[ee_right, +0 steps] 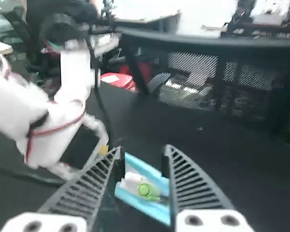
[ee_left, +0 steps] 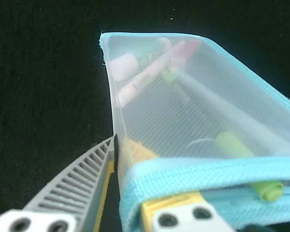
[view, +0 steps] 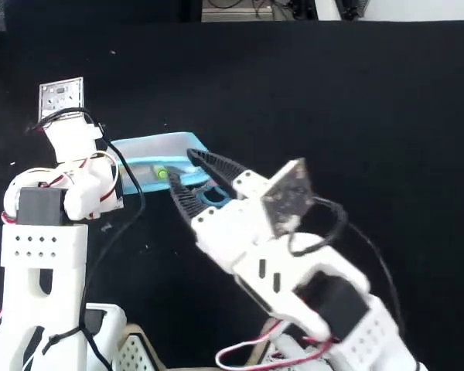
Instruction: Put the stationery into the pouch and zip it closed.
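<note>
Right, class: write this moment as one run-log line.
left gripper: shut on pouch | right gripper: part open above pouch | green pen: tip sticks out | pouch: not zipped

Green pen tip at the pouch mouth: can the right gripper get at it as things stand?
Probably yes: the right gripper is part open above the pouch, with the green pen tip outside its fingers, nothing between.

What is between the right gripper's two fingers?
Nothing: the end of the pouch, with a green pen tip poking out, only shows beyond them in the right wrist view.
</note>
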Available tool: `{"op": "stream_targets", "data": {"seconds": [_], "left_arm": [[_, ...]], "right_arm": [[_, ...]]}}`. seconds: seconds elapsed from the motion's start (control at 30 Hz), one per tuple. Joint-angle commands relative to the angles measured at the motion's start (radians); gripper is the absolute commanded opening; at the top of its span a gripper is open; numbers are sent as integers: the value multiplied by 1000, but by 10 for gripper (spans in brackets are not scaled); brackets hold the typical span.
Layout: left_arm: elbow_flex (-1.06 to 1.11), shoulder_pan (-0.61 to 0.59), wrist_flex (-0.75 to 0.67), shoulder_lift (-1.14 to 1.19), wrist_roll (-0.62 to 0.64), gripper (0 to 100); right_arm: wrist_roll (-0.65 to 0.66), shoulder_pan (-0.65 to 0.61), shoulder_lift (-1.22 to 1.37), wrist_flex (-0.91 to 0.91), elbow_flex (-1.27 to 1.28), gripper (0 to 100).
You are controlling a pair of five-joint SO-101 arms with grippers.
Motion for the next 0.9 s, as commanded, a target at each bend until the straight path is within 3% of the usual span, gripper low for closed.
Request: {"op": "stream_targets", "data": {"seconds": [0.0,0.1,0.2,0.4,0.53,0.87], "left_arm": [[-2,-2,-8,-2,-6,34],[-4,-2,-8,-2,-6,34],[-5,-2,-8,-2,-6,34],[-5,-2,-8,-2,-6,34],[-7,-2,-6,-2,-6,34],[-7,-2,-2,-2,-6,34]], "right_arm": [[11,78,-4,63,-96,63],[9,92,12,117,-79,79],[8,5,51,120,-35,104],[9,-31,232,-64,36,109],[11,-46,389,-78,35,109],[6,71,576,-141,-27,107]]}}
